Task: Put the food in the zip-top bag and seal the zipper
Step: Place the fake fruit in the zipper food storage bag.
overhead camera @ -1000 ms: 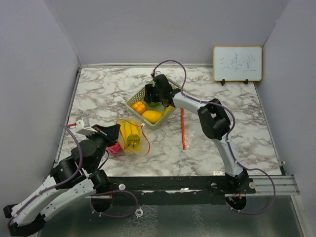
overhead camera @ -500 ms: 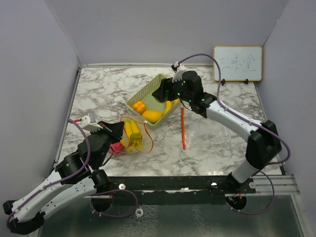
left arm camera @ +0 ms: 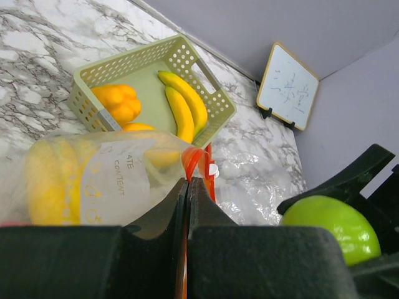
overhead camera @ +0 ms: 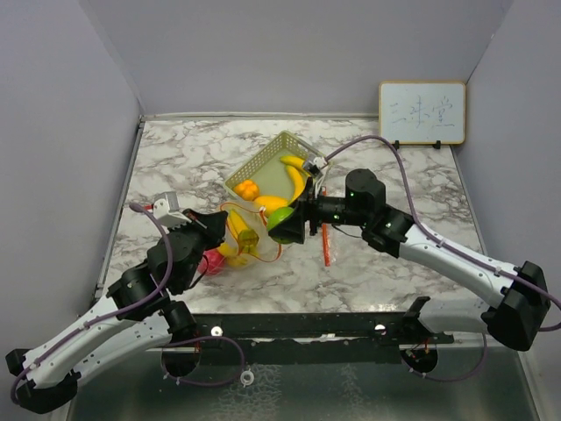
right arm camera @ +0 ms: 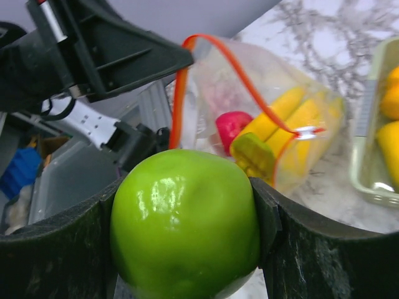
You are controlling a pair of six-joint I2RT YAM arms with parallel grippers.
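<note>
The zip-top bag (overhead camera: 238, 239) lies left of centre, clear with an orange zipper, holding yellow bananas (right arm camera: 293, 118) and a red fruit (right arm camera: 232, 128). My left gripper (overhead camera: 213, 226) is shut on the bag's orange rim (left arm camera: 193, 163) and holds its mouth up. My right gripper (overhead camera: 289, 230) is shut on a green apple (right arm camera: 187, 224), just right of the bag's mouth; the apple also shows in the left wrist view (left arm camera: 330, 227). The pale green basket (overhead camera: 254, 167) behind holds two bananas (overhead camera: 296, 175), an orange bell pepper and a yellow fruit (overhead camera: 272, 203).
A second clear bag with an orange strip (overhead camera: 325, 232) lies flat right of the right gripper. A small whiteboard (overhead camera: 422, 113) stands at the back right. Grey walls close in the marble table (overhead camera: 175, 158) on three sides.
My right gripper has come out of the basket with the apple and moved toward the table's near edge, to the bag's mouth. My left gripper has shifted slightly right, lifting the bag's rim.
</note>
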